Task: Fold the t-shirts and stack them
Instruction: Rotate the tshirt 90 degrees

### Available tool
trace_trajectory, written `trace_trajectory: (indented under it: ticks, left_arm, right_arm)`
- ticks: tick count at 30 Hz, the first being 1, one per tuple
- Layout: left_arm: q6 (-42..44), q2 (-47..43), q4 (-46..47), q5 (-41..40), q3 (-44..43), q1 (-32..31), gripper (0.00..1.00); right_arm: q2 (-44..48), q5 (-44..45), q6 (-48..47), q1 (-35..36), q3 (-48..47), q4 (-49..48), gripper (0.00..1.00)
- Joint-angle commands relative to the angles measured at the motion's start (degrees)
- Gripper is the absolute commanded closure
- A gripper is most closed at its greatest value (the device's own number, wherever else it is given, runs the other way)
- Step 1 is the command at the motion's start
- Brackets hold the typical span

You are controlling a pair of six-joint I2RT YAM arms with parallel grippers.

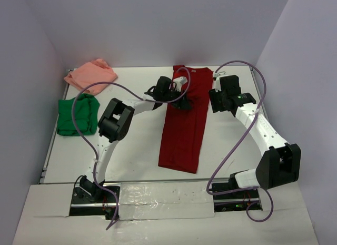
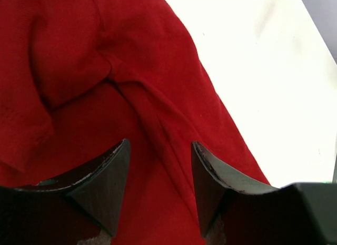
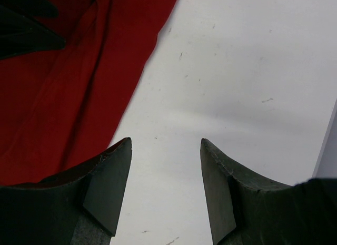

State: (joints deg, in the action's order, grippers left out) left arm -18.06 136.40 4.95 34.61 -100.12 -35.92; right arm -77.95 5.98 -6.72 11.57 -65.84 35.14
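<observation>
The dark red t-shirt (image 1: 183, 124) lies as a long narrow strip down the middle of the counter (image 1: 137, 150), with the green t-shirt (image 1: 71, 116) at the left and the salmon pink t-shirt (image 1: 90, 75) at upper left. The left pincer (image 2: 160, 150) stands released over the strip's upper end. The right pincer (image 3: 166, 145) is released above bare counter just right of it.

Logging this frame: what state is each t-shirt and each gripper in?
dark red t-shirt: folded into a long narrow strip, lying flat in the middle, not held.
green t-shirt: compact bundle at the left edge, untouched.
salmon pink t-shirt: compact bundle in the far left corner, untouched.
left gripper: open, above the red cloth, gripping nothing.
right gripper: open, over bare table beside the red shirt's edge.
</observation>
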Motion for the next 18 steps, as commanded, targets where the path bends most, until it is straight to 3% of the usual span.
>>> trace_trajectory:
  ticks: [1, 18]
  left_arm:
    - [-1.27, 1.76, -0.2, 1.69, -3.33, -0.73, 0.41]
    - [-2.06, 5.19, -1.35, 3.71, -6.94, -1.34, 0.43]
  right_arm:
    - [2.19, -0.09, -0.22, -0.32, 0.45, -1.82, 0.38]
    - [2.72, -0.44, -0.22, -0.41, 0.45, -1.56, 0.38]
